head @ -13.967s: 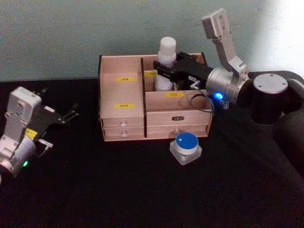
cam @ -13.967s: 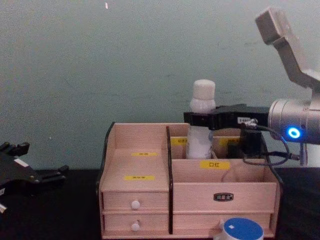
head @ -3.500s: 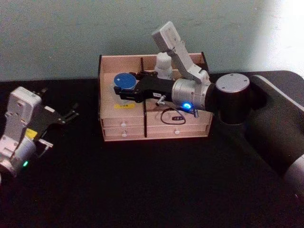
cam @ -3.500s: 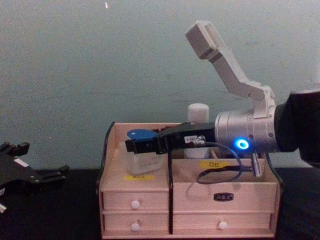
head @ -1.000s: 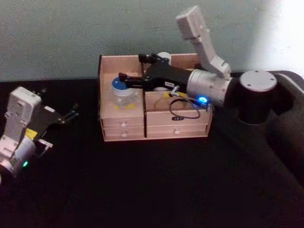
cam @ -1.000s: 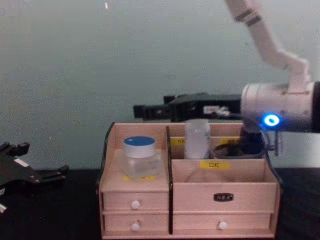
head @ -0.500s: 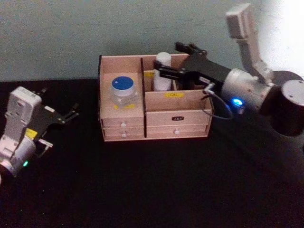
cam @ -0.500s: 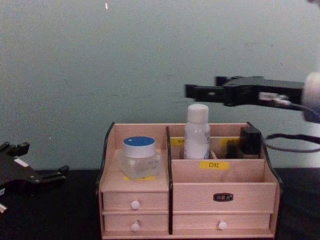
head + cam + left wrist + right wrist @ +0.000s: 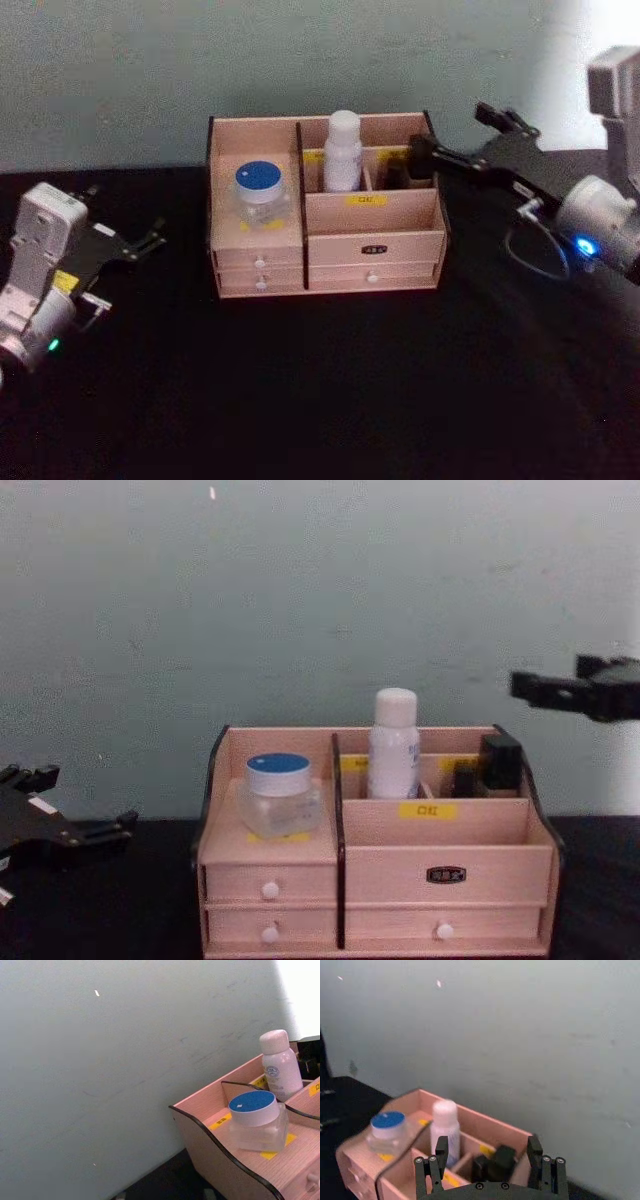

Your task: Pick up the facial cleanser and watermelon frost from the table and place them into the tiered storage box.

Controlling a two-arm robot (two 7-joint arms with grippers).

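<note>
Tall white facial cleanser bottle (image 9: 342, 150) and squat blue-lidded watermelon frost jar (image 9: 259, 196) sit inside pinkish-wood tiered storage box (image 9: 372, 252). Right gripper (image 9: 468, 138) spread wide, empty; you retract clear of box rim. Left gripper (image 9: 150, 238) parked, empty, fingers apart.

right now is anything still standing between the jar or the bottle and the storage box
Nothing visible does. The watermelon frost already sits in the left compartment of the tiered storage box, and the facial cleanser stands upright in a rear compartment. The right pincer hangs open beside the box, empty.
</note>
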